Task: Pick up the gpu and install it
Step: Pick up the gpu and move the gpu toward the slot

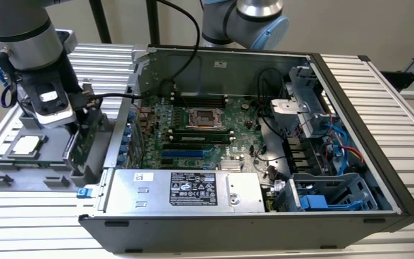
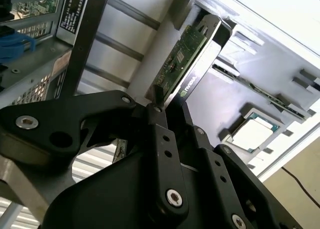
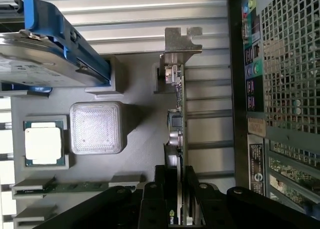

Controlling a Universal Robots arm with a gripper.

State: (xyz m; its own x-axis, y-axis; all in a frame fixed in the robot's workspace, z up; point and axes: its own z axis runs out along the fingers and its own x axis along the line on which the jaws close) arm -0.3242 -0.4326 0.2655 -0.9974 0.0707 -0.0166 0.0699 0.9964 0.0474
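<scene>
The gpu (image 1: 84,141) is a thin green card standing on edge in a grey parts holder (image 1: 13,175), at the exterior view's left, beside the open computer case (image 1: 351,91). Both wrist views show its green board (image 2: 182,51), and the first shows its grey metal end bracket (image 3: 181,41) at the far end. My gripper (image 1: 82,114) reaches down over the card from above. Its black fingers (image 3: 150,199) sit on either face of the card near the middle, shut on it (image 2: 165,109). The card's lower edge still rests in the holder.
A small square silver chip (image 3: 44,144) and a silver hard drive in a blue frame (image 3: 50,54) lie in the same holder. Inside the case are the motherboard (image 1: 192,135), the power supply (image 1: 185,189) and drive cages with cables (image 1: 322,162).
</scene>
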